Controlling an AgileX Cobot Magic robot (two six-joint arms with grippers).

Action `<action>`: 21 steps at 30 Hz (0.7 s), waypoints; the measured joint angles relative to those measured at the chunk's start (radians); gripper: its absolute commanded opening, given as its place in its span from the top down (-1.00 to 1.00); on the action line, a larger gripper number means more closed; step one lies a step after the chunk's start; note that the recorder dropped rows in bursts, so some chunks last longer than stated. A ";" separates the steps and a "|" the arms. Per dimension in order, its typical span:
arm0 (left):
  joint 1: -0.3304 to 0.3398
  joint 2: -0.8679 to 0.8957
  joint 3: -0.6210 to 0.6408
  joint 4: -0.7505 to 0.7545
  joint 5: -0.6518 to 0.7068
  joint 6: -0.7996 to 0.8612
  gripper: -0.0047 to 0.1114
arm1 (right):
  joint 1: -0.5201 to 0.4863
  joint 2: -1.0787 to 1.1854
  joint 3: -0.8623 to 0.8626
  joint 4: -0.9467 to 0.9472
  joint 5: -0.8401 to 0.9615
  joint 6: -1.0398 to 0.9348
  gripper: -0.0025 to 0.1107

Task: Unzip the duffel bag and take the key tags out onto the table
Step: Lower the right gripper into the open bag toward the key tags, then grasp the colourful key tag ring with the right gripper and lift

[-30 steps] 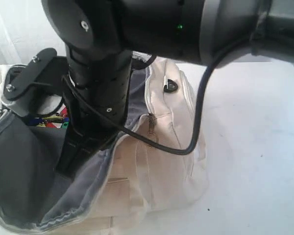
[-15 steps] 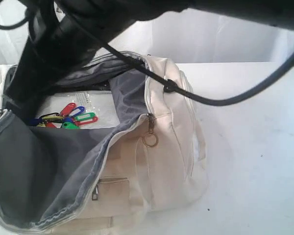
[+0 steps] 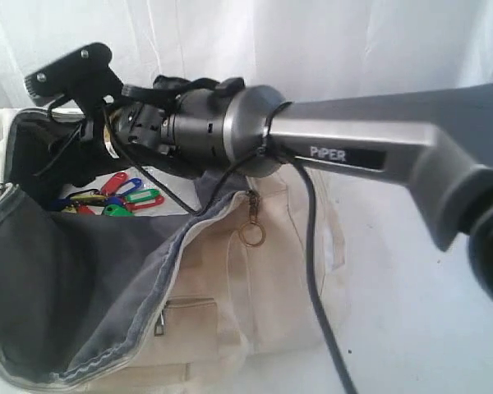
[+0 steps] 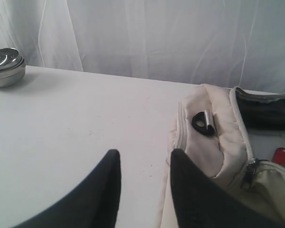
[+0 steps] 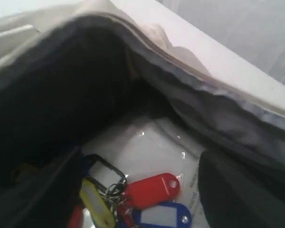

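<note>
Exterior view: duffel bag point(image 3: 255, 312) lies on the white surface point(image 3: 419, 304) with its main zip open and the dark grey lining folded outward. Key tags point(image 3: 123, 197) sit inside on the bag floor, with red, blue and green showing. Right arm point(image 3: 353, 148) reaches across from the right, its wrist over the open mouth; its front end is lost against the dark lining. A ring zip pull point(image 3: 251, 235) hangs on the bag's side.

Left wrist view: left hand point(image 4: 145, 154) is spread, its 2 dark fingers apart with nothing between them, over bare surface just beside the bag's end. A black loop point(image 4: 203, 122) sits on that end. 1 red tag shows in the opening. A metal bowl point(image 4: 7, 66) stands well apart, near the white curtain point(image 4: 180, 38).

Right wrist view: this looks down into the bag. Right hand point(image 5: 140, 154) shows as 2 dark, blurred fingers set wide apart, gripping nothing. The key tags lie between and below them, 1 red, 1 blue and 1 yellow on metal rings, resting on a pale sheet point(image 5: 147, 142) on the bag floor. Cannot tell whether either finger touches them.
</note>
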State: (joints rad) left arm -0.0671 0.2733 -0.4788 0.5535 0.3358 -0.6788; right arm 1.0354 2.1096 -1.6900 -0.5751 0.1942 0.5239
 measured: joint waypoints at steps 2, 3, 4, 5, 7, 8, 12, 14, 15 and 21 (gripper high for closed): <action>0.000 0.000 0.000 0.000 0.000 0.000 0.23 | -0.007 0.052 -0.027 0.000 -0.011 0.014 -0.19; 0.000 0.000 0.000 0.000 0.002 0.000 0.23 | -0.009 0.068 -0.034 0.000 -0.011 0.017 -0.19; 0.000 0.000 0.000 0.000 0.002 0.000 0.23 | -0.009 0.079 -0.039 0.002 -0.011 0.018 -0.19; 0.000 0.000 0.000 0.000 0.004 0.000 0.23 | -0.009 0.089 -0.043 0.004 -0.003 0.019 -0.19; 0.000 0.000 0.000 0.000 0.004 0.002 0.23 | -0.009 0.103 -0.044 0.016 0.026 0.023 -0.19; 0.000 0.000 0.000 0.000 0.004 0.002 0.23 | -0.009 0.107 -0.044 0.020 0.048 0.023 -0.19; 0.000 0.000 0.000 0.000 0.004 0.002 0.23 | -0.009 0.103 -0.044 0.024 0.088 0.007 -0.19; 0.000 0.000 0.000 0.000 0.004 0.004 0.23 | -0.006 0.091 -0.044 0.028 0.090 -0.007 -0.19; 0.000 0.000 0.000 0.000 0.004 0.004 0.23 | -0.002 0.082 -0.044 0.028 0.092 -0.012 -0.19; 0.000 0.000 0.000 0.000 0.006 0.004 0.23 | 0.021 0.034 -0.050 0.043 0.158 -0.073 -0.19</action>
State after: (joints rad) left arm -0.0671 0.2733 -0.4788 0.5535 0.3414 -0.6749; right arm 1.0568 2.1436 -1.7400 -0.5325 0.3525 0.4510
